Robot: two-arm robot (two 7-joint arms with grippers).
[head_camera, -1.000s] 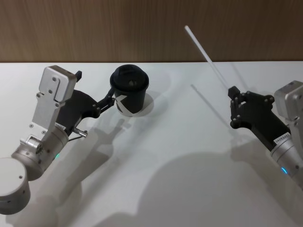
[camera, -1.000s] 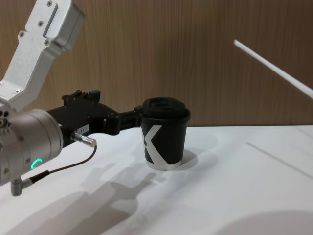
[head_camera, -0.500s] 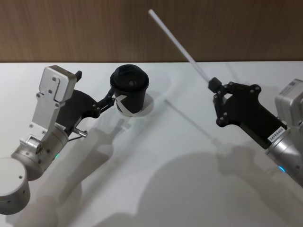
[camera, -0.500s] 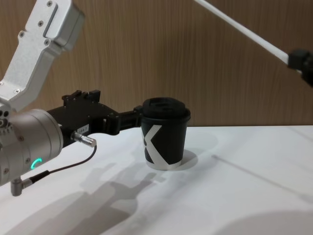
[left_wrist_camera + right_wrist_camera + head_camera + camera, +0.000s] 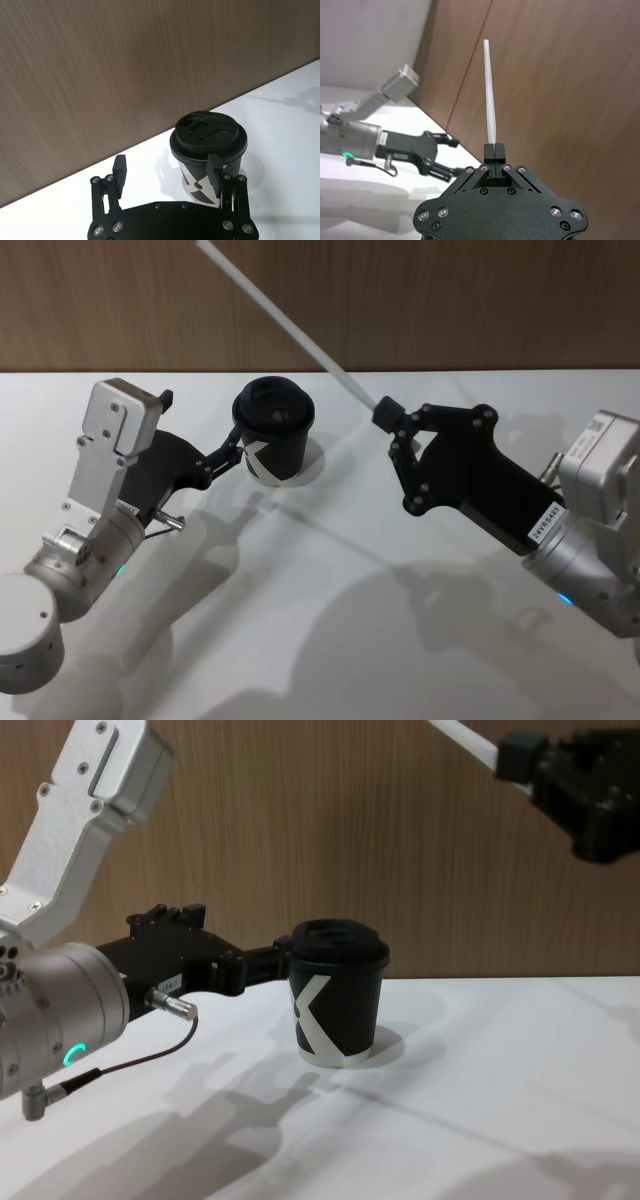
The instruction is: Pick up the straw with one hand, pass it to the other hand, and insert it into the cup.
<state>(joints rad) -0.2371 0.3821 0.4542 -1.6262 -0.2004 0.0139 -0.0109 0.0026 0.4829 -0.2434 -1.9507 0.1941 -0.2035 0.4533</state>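
The black cup [image 5: 273, 415] with a domed lid and a white mark stands upright at the back of the white table, also seen as the cup [image 5: 340, 1000] and cup [image 5: 209, 137]. My left gripper [image 5: 202, 424] is open beside it, and one finger [image 5: 214, 172] is close against the cup's side. My right gripper [image 5: 385, 416] hangs in the air right of the cup, shut on the lower end of the white straw [image 5: 290, 328]. The straw slants up and to the left, above and behind the cup. The straw [image 5: 490, 95] rises straight out of the shut right gripper [image 5: 493, 147].
The white table [image 5: 330, 620] ends at a brown wood-panelled wall [image 5: 480, 300]. A thin black cable [image 5: 130, 1065] loops under the left wrist. Open table surface lies in front of the cup and between the two arms.
My right gripper has carried the straw leftward toward the cup and come higher and closer. The left gripper and the cup have not moved.
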